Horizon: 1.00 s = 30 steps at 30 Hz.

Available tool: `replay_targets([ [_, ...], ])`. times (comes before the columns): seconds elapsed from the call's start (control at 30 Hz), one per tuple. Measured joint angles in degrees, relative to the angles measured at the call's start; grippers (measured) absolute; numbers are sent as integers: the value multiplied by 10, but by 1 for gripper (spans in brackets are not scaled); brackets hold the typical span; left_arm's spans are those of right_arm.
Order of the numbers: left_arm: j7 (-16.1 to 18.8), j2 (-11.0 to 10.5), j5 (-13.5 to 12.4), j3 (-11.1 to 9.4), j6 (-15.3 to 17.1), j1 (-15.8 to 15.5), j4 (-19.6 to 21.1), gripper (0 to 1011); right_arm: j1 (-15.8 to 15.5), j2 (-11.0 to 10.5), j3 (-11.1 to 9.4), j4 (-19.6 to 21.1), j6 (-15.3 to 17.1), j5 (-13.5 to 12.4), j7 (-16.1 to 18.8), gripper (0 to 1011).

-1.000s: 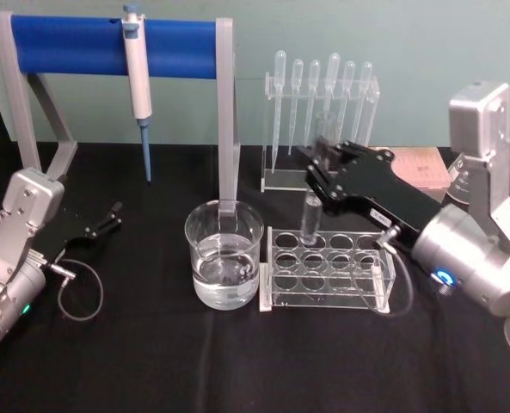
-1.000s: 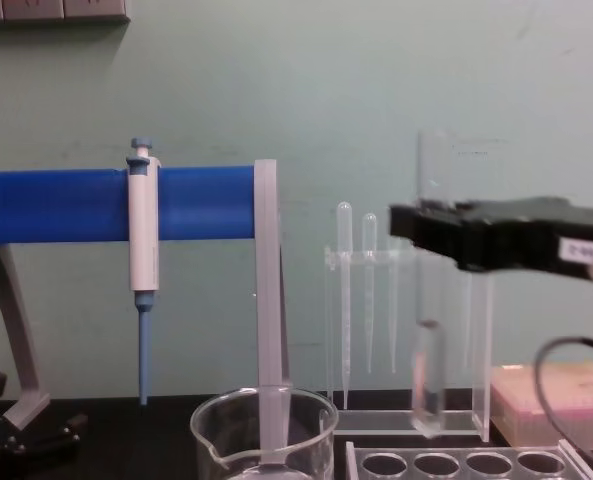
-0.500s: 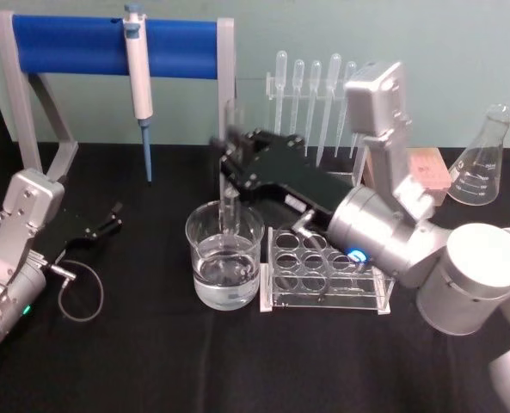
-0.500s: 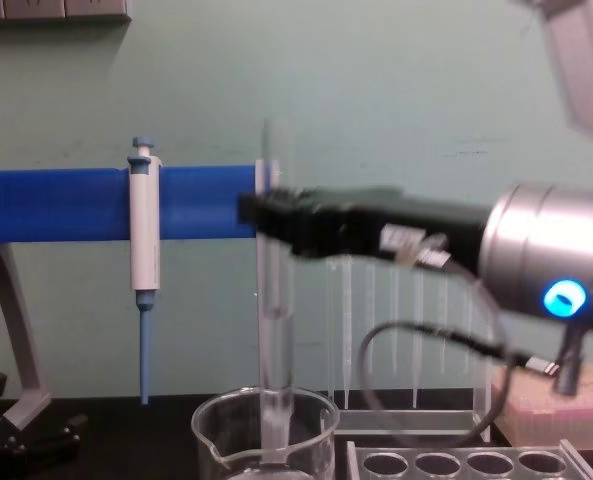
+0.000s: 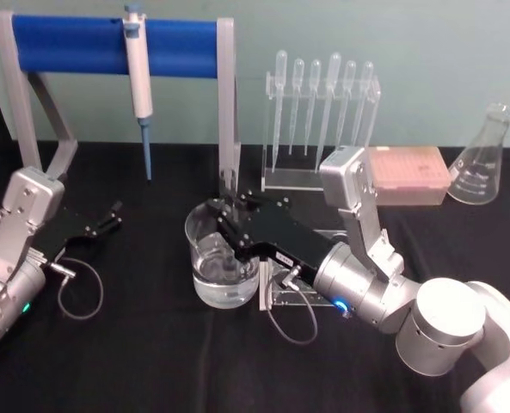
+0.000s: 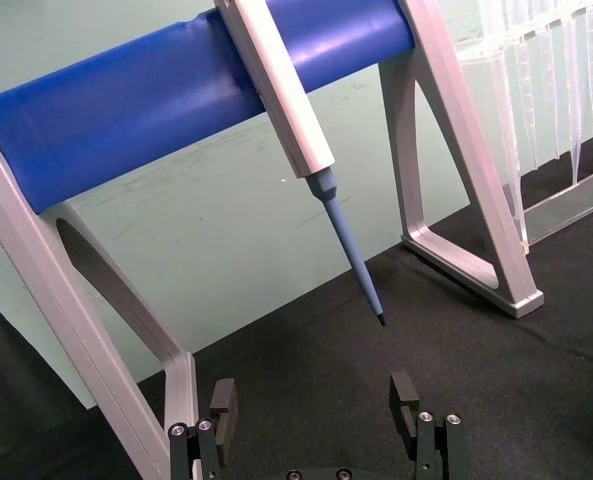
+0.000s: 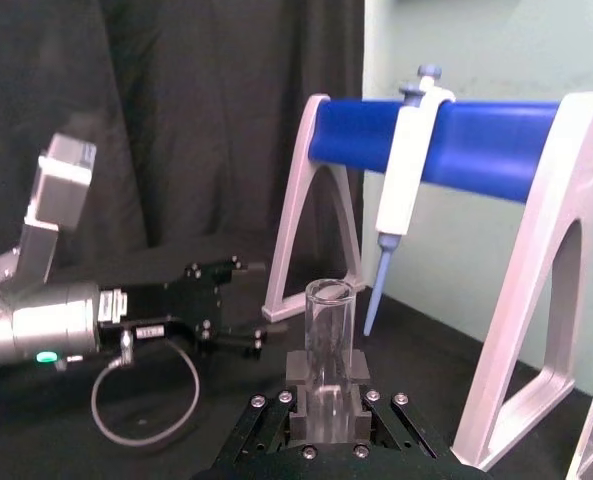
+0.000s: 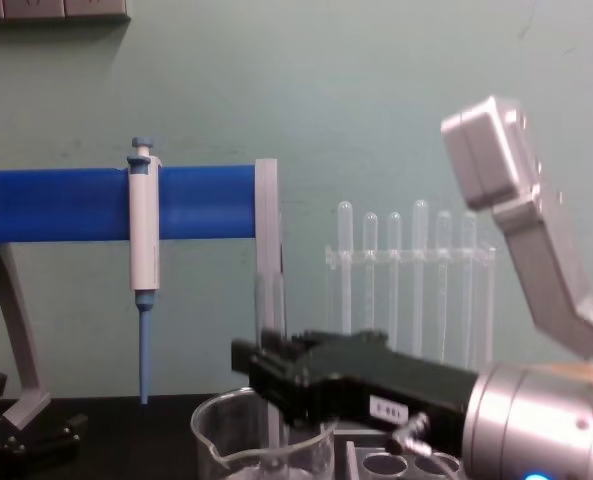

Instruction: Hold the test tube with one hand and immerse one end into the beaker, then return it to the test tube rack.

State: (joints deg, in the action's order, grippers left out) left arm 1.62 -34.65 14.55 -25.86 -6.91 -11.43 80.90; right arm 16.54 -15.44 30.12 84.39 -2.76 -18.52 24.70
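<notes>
The test tube stands upright with its lower end down inside the beaker, which holds clear water at the table's centre. My right gripper is shut on the tube just above the beaker's rim. From the chest view the tube rises above the black right gripper, with the beaker beneath. In the right wrist view the tube's open rim stands between the fingers. My left gripper rests open at the table's left, its fingers wide apart around nothing.
A blue-bar stand with a white-and-blue pipettor stands behind the beaker. A rack of plastic pipettes, a pink tip box and a conical flask line the back right. The clear holed rack sits under my right arm.
My right gripper carried the tube left from above the holed rack to over the beaker, then lowered it so its bottom end went into the beaker. The left arm stayed still.
</notes>
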Motion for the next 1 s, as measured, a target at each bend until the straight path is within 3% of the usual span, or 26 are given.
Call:
replay_targets([
  [0.2, 0, 0, 0, 0, 0, 0, 0, 1000, -3, 5, -2, -20, -14, 4, 9, 227],
  [1.0, 0, 0, 0, 0, 0, 0, 0, 1000, -3, 4, -2, -19, -14, 4, 9, 227],
])
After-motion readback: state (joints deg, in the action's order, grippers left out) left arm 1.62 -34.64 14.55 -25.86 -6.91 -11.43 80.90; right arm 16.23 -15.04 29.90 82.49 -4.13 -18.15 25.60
